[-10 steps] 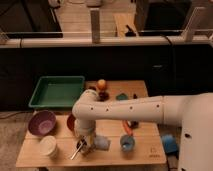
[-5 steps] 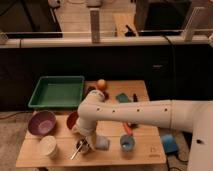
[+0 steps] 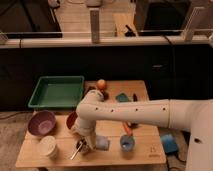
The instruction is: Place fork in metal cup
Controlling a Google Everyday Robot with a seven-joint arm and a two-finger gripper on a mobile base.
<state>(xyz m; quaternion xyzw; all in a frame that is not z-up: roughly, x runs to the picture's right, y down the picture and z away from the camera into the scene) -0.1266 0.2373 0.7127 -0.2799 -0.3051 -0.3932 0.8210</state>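
Note:
The fork [image 3: 76, 149] is a thin silver utensil leaning slantwise in the metal cup near the table's front edge. The metal cup is small and silvery and stands upright with the fork in it. My gripper [image 3: 83, 143] points down at the end of the white arm, directly over the fork's upper end and over the metal cup. The wrist hides where the gripper meets the fork.
A wooden table [image 3: 145, 152] holds a green tray [image 3: 57, 91] at the back left, a purple bowl [image 3: 41, 123], a red bowl [image 3: 72, 120], a blue cup [image 3: 127, 144], an orange [image 3: 101, 83], a carrot-like piece [image 3: 128, 128] and a teal object [image 3: 121, 97].
The arm's elbow has shifted slightly to the right. The gripper stays low over the fork, which is in about the same place.

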